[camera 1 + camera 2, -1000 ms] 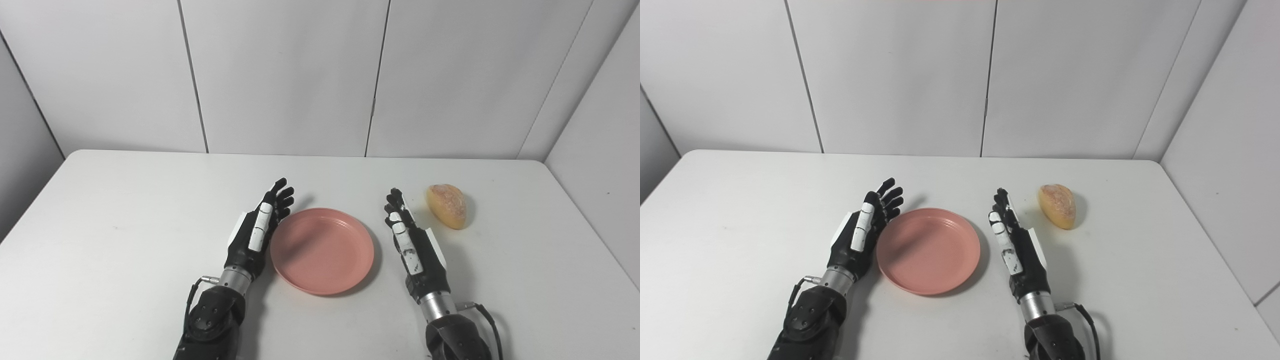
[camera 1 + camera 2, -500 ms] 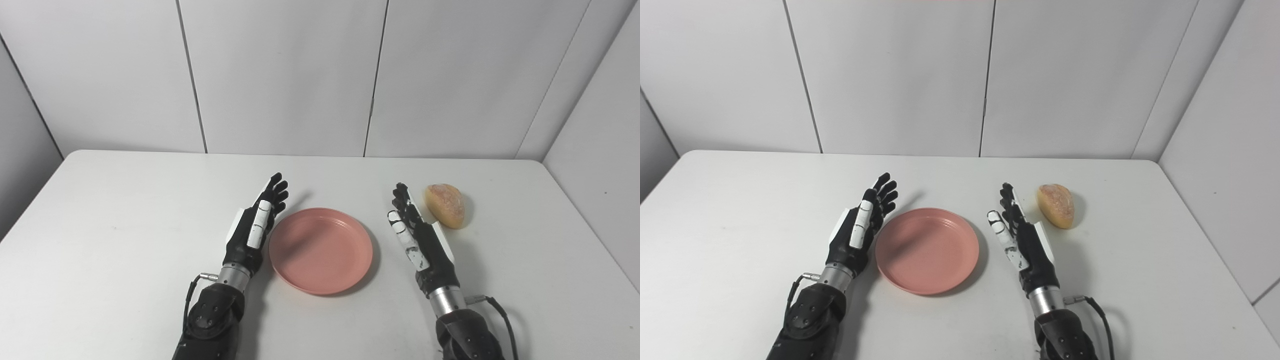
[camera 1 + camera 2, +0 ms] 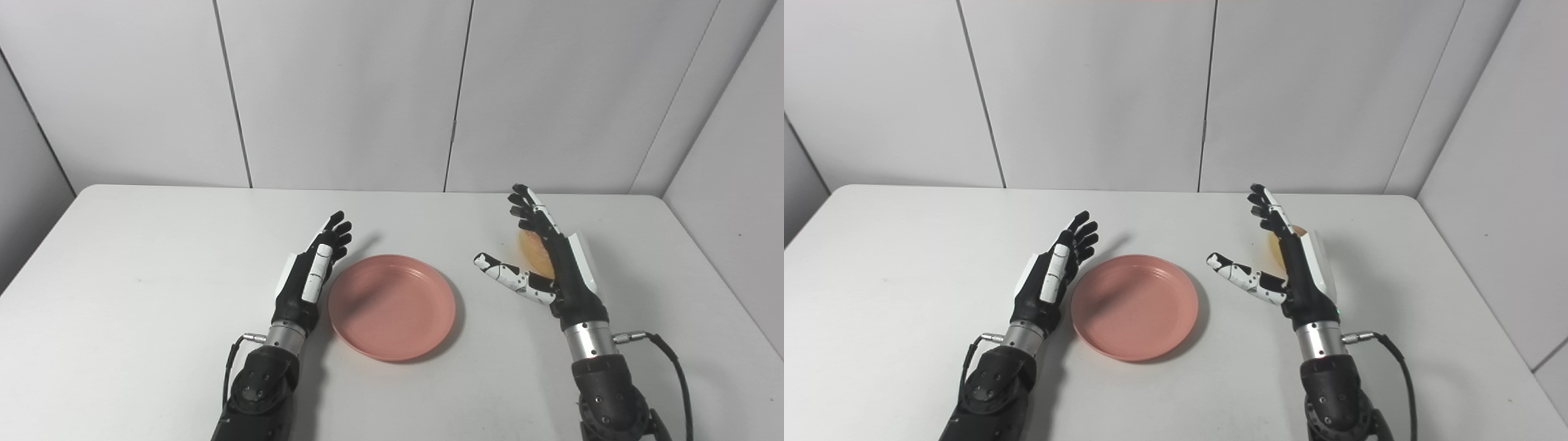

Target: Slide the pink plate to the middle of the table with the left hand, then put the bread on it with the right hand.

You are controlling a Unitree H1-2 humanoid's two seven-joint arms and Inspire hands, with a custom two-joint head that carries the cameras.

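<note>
My left hand point(image 3: 304, 283) sits just left of the round pink plastic plate point(image 3: 392, 306), edge-on, palm toward the plate. Its fingers point(image 3: 335, 232) are straight and close together, pointing away from me, holding nothing. From these views I can't tell whether the heel of the hand touches the plate's rim or is just beside it.

The plate is flat on the white surface point(image 3: 153, 275), about mid-width and in the near half. Nothing on it.

My right hand point(image 3: 560, 269) is raised above the surface, to the right of the plate and apart from it. Fingers point(image 3: 525, 207) spread wide and pointing up and away; thumb point(image 3: 511, 278) stuck out to the left, toward the plate. Holding nothing.

The golden-brown oval bread roll point(image 3: 534, 254) is on the surface right of the plate, well clear of it. My right hand is in front of it in both views, so only a slice of crust shows between thumb and fingers in the left eye view, and a smaller bit by the fingers point(image 3: 1266, 208) in the right eye view point(image 3: 1274, 244). Can't tell whether any part of the hand touches it; nothing is closed around it.

White panel walls point(image 3: 343, 92) behind the surface and along the right side.
</note>
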